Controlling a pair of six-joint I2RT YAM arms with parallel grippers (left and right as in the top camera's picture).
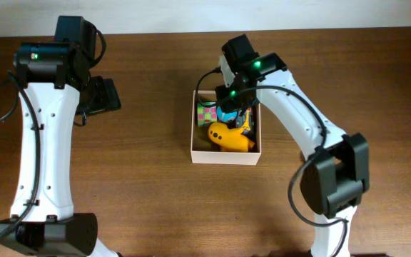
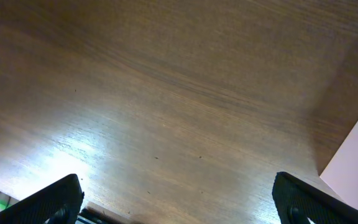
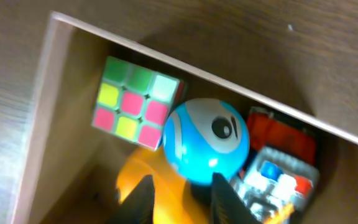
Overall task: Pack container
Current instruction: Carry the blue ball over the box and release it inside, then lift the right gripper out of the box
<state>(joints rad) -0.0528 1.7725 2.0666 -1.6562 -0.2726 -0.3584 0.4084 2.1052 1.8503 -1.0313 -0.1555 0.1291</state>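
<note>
While my right hand (image 3: pixel 182 202) hangs over the container (image 1: pixel 225 157), its fingers (image 3: pixel 143 200) stand partly apart with nothing clamped between them. The container sits on the counter (image 1: pixel 155 178), right of centre. Contents noted: a colour cube (image 3: pixel 135 102) in a far corner, a blue ball (image 3: pixel 207 142) just past my fingertips and touching the cube, a yellow toy (image 1: pixel 228 137) under the ball, and a red-and-white toy (image 3: pixel 281 155) against the wall beside the ball. My left hand (image 2: pixel 179 202) is well apart from the container, spread wide and empty over bare wood.
</note>
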